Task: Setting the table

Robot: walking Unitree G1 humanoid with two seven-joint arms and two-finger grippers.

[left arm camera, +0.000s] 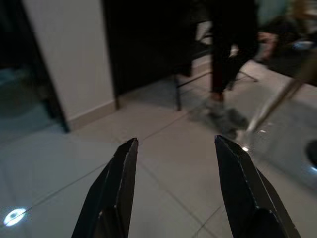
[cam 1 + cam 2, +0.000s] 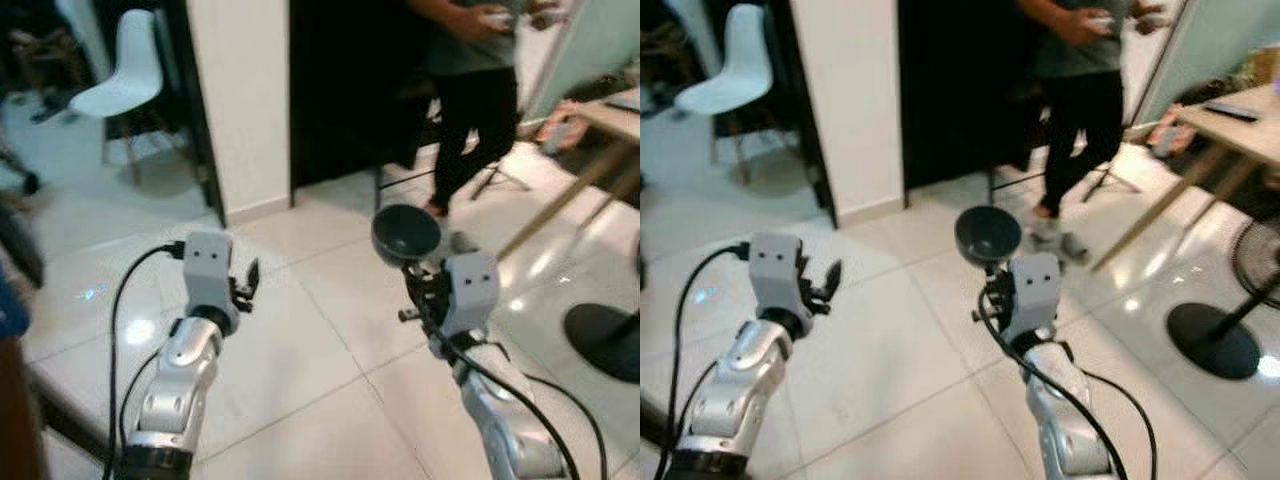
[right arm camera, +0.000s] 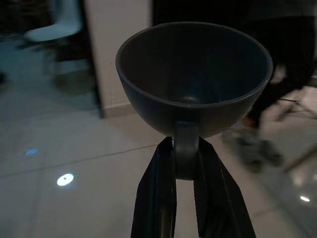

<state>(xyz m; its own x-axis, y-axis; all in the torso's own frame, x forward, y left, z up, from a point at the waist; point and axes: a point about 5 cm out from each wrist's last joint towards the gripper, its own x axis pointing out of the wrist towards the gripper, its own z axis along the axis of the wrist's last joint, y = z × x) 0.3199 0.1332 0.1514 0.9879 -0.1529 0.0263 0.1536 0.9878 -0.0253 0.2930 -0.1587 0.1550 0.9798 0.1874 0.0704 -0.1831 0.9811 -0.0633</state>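
Note:
A dark blue-grey bowl (image 2: pixel 405 233) with a short handle is held up above the white tiled floor by my right gripper (image 2: pixel 418 283). In the right wrist view the two black fingers (image 3: pixel 161 198) clamp the handle of the bowl (image 3: pixel 194 74), whose open side faces the camera. My left gripper (image 2: pixel 247 281) is raised at the left, open with nothing between its fingers (image 1: pixel 114 193). A wooden table (image 2: pixel 1240 125) stands at the far right.
A person (image 2: pixel 480 90) in dark trousers stands ahead by a dark doorway. A white wall pillar (image 2: pixel 235 100) lies ahead to the left. A white chair (image 2: pixel 125 75) stands far left. A black fan base (image 2: pixel 1213 338) sits on the floor at right.

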